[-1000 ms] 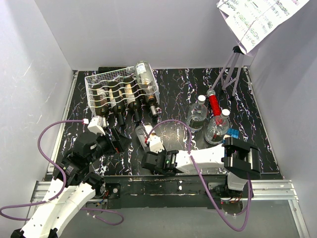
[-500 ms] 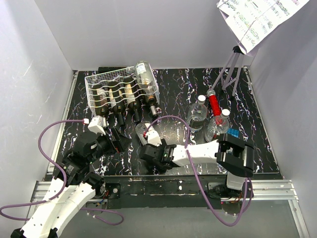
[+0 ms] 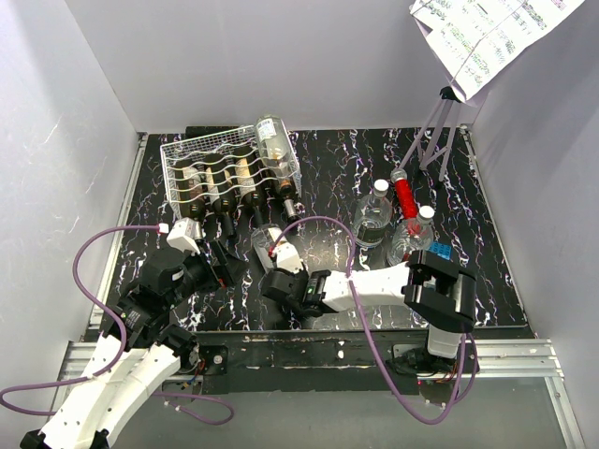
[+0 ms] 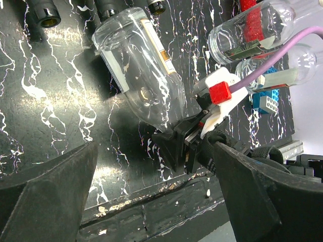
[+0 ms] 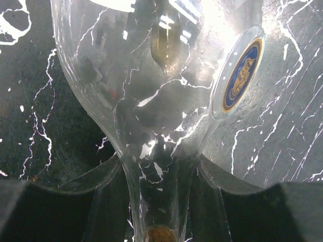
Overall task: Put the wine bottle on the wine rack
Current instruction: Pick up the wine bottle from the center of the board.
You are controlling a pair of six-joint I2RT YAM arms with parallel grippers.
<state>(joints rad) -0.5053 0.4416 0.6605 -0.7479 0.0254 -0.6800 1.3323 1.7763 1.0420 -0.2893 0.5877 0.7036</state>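
A clear wine bottle (image 3: 265, 242) lies on the black marbled table just in front of the white wire wine rack (image 3: 180, 152). My right gripper (image 3: 279, 267) is shut on its neck. In the right wrist view the neck (image 5: 160, 191) sits between the two fingers of this gripper (image 5: 160, 169), and both touch it. The left wrist view shows the bottle (image 4: 144, 75) with its base towards the rack. My left gripper (image 3: 221, 263) stands wide open to the bottle's left, holding nothing. Its dark fingers (image 4: 50, 191) frame that view.
The rack holds several dark bottles (image 3: 225, 187), and a clear one (image 3: 272, 138) lies on its right end. Two upright clear bottles (image 3: 373, 215) stand at the right with a red tube-like thing and a blue block (image 3: 440, 250). A tripod (image 3: 435, 131) holds paper at the back right.
My right gripper opened, slid left and forward along the bottle, then closed on its neck. The bottle shifted slightly towards the rack. The left arm stayed still.
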